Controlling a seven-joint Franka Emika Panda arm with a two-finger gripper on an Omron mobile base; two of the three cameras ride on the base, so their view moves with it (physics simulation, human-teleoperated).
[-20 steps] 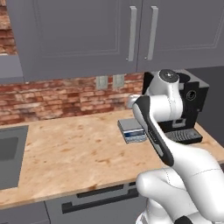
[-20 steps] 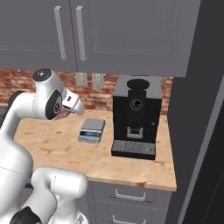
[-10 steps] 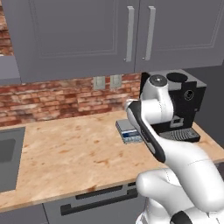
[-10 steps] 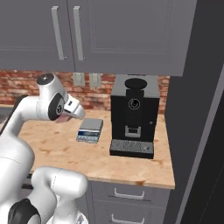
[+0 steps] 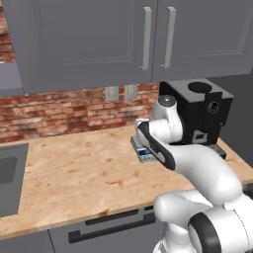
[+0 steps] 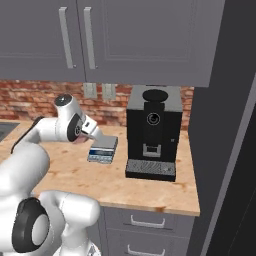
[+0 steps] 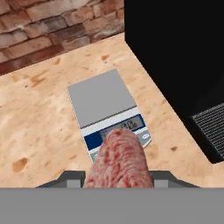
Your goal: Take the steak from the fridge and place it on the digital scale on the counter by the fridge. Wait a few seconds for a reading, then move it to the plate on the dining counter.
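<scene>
Steak carried toward the scale

Steak sits clamped in the claw, raised above the worktop with its tip over the near edge of the scale. The scale lies flat just left of the black coffee machine, near the brick wall. Judged step: delivery for weighing. Next: move farther over the grey platform, lower, then release.

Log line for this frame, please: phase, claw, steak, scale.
phase: carrying to scale | claw: shut on steak | steak: above digital scale, not set down | scale: on counter beside coffee machine
</scene>
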